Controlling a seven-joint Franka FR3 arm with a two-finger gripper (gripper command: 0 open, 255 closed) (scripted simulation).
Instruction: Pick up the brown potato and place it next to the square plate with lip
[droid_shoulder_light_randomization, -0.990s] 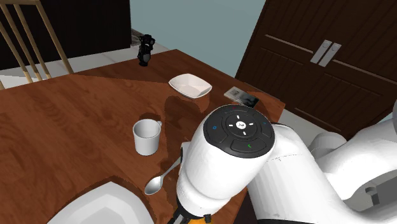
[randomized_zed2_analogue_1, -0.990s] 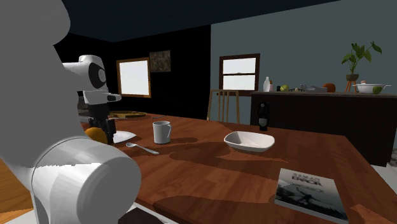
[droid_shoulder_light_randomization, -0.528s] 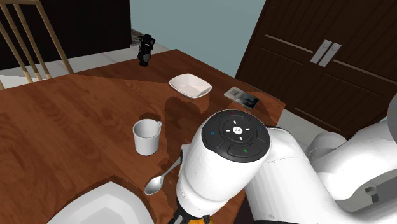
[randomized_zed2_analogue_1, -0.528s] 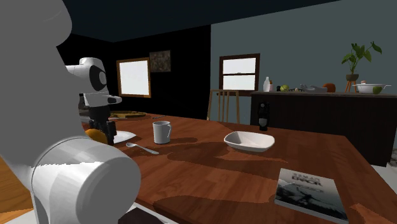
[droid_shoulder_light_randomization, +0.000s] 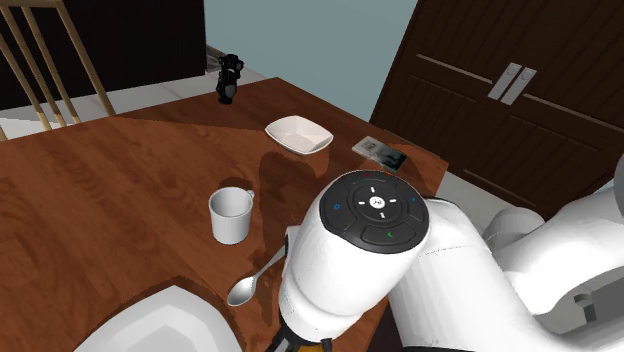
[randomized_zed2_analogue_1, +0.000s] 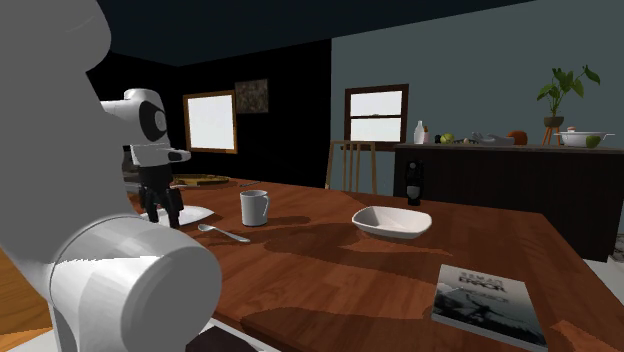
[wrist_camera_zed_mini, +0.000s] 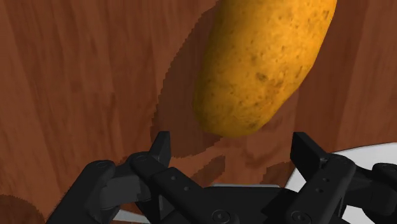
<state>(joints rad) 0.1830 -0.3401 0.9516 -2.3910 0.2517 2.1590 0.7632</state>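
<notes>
Claw (wrist_camera_zed_mini: 233, 145) now spread open, gripping nothing. The potato (wrist_camera_zed_mini: 264, 63) it held a moment ago is out, on the worktop (wrist_camera_zed_mini: 76, 76) near the white plate (wrist_camera_zed_mini: 375, 156).

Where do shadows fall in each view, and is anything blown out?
Wrist view: the potato throws a jagged dark shadow on the table beside it, reaching toward the open gripper. Shoulder view: a darker patch lies near the bowl. Second exterior view: the windows glow plain white.
</notes>
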